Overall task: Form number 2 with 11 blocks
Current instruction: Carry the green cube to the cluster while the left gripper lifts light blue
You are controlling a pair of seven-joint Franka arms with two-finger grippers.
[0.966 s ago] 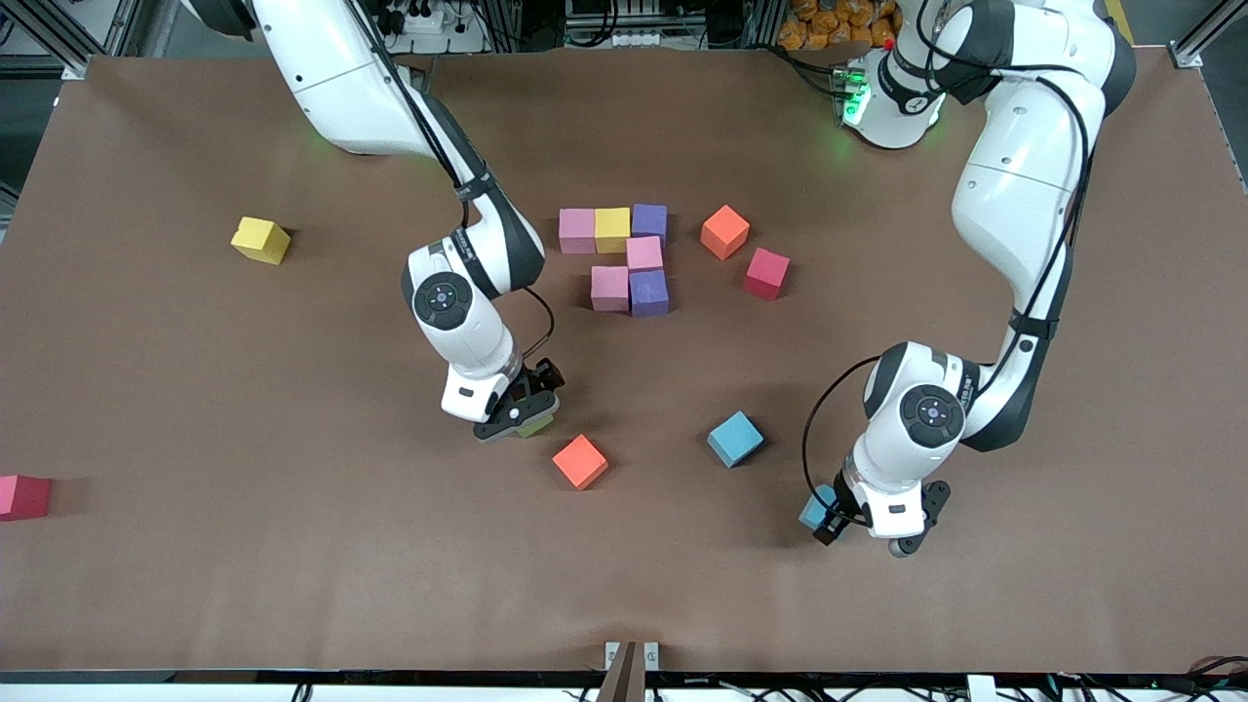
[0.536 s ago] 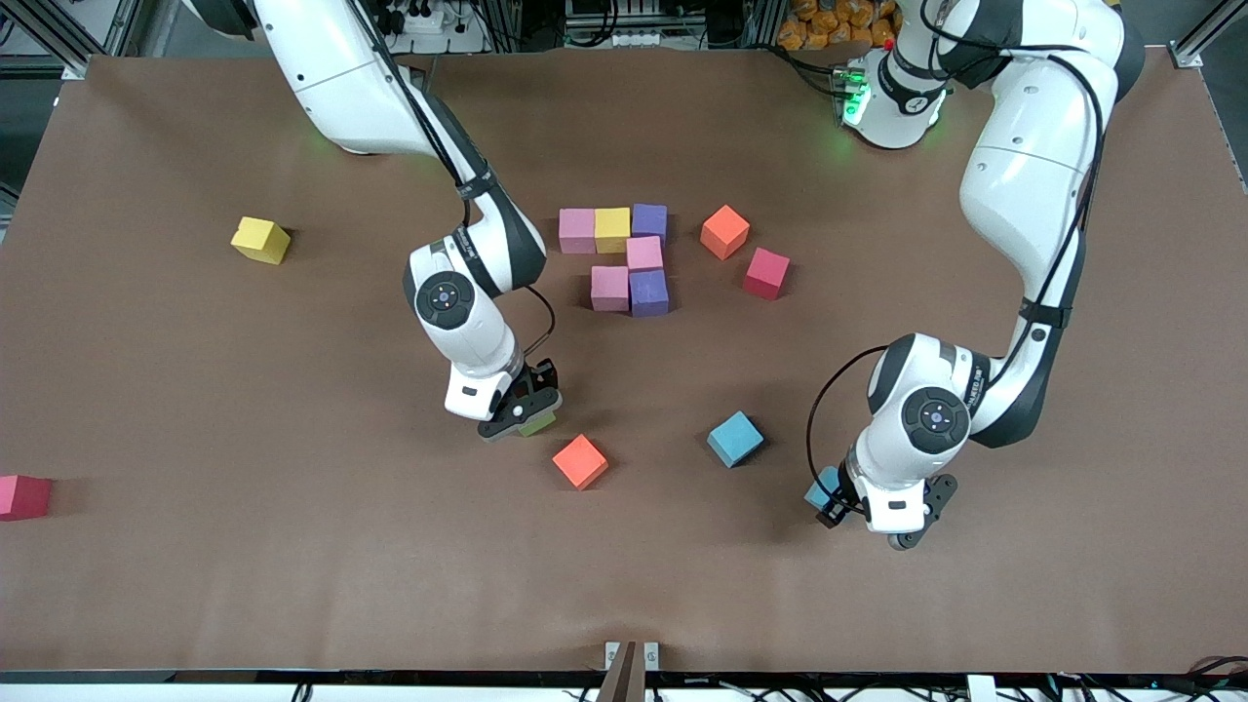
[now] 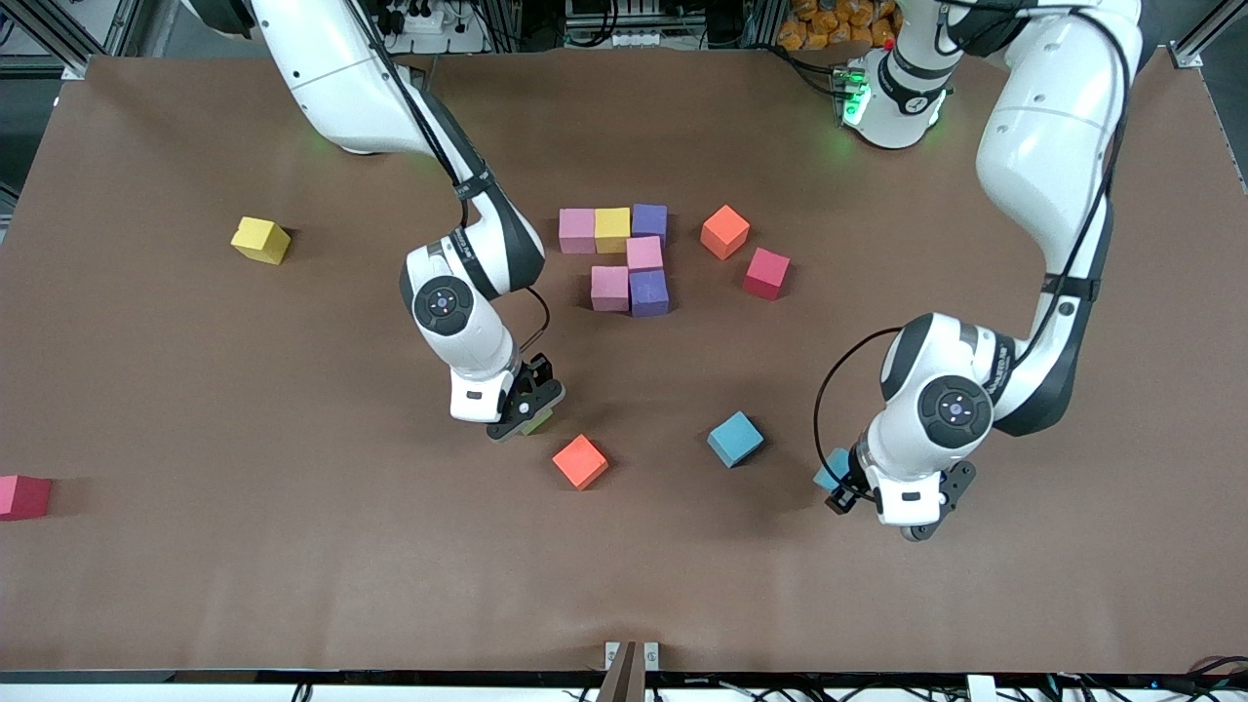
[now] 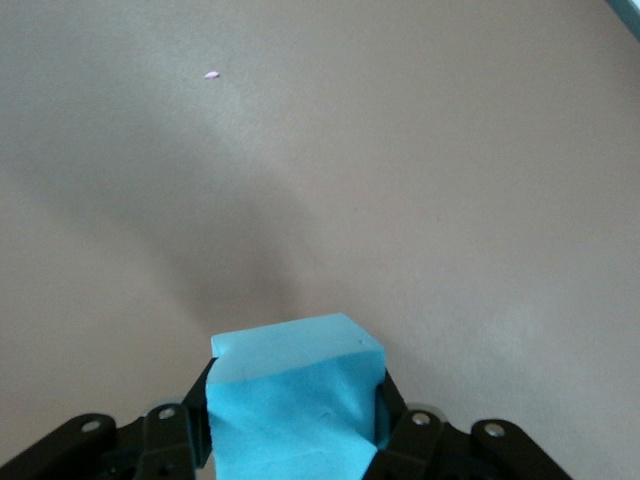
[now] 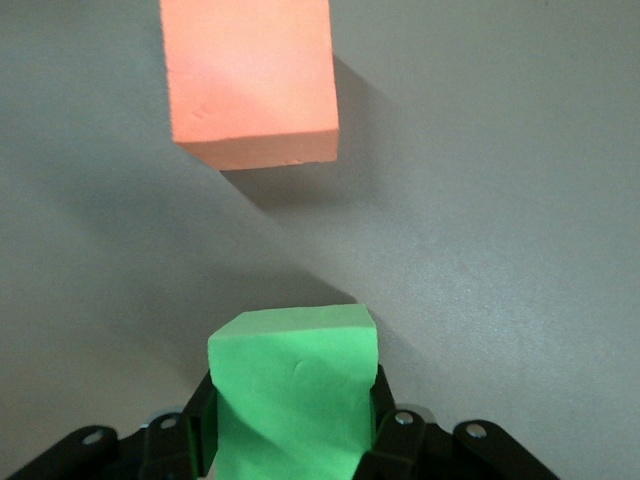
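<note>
Both claws pinch matte foam cubes: green (image 5: pixel 293 385), blue (image 4: pixel 293 400).

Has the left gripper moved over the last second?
Yes. The left gripper, shut on a light blue block, has moved away from the front camera and upward; the free light blue block stayed put.

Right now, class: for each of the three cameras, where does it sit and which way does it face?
Front view: high across the table, facing both arms' bases, arms and cubes.
Left wrist view: on the left arm, looking down past its left tool shut on a light blue cube.
Right wrist view: right tool holding the green cube.
Shared: the orange cube shows in front and right wrist.
</note>
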